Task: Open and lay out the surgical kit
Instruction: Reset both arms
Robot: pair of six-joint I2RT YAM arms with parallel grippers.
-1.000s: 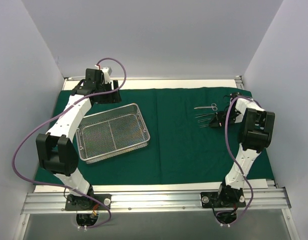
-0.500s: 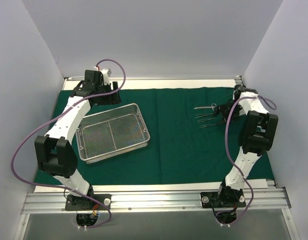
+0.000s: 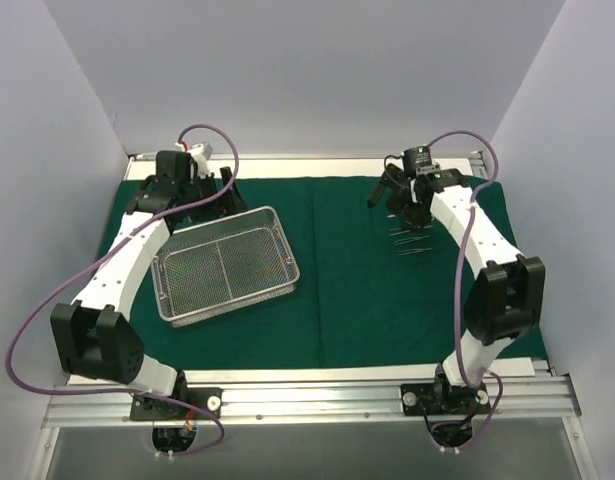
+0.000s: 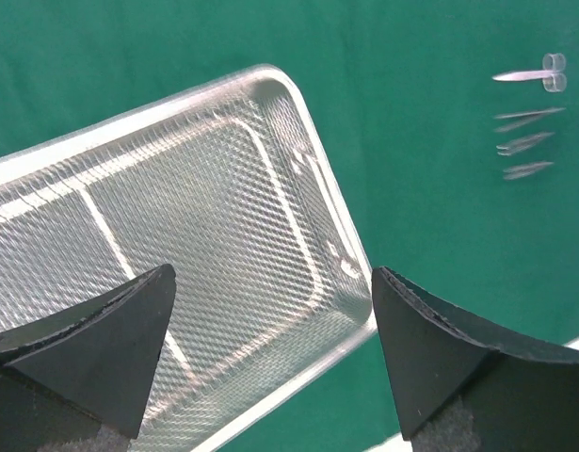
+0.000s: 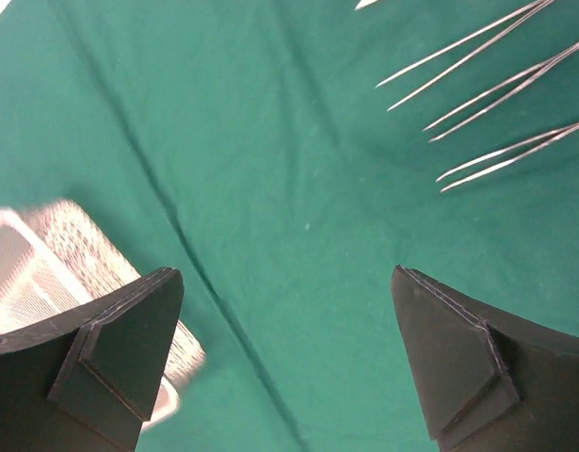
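**Kit laid out, both claws free**

Your green cloth (image 3: 347, 290) lies flat across the counter (image 3: 287, 375), spread as the clean field for everything else. The wire-mesh tray (image 3: 225, 265) sits empty on its left half. Your left claw (image 4: 272, 278) hangs over it, gaping wide and holding nothing. Your right claw (image 3: 387, 190), equally wide and empty, hovers beside the instruments (image 3: 415, 243), which lie in a tidy row at far right. Plain pale walls (image 3: 287, 70) box you in.

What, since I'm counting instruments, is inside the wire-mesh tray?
Only bare mesh shows inside the tray; the four thin instruments lie outside it on the green cloth. In the wrist view the fingers of the left gripper cover its near end.
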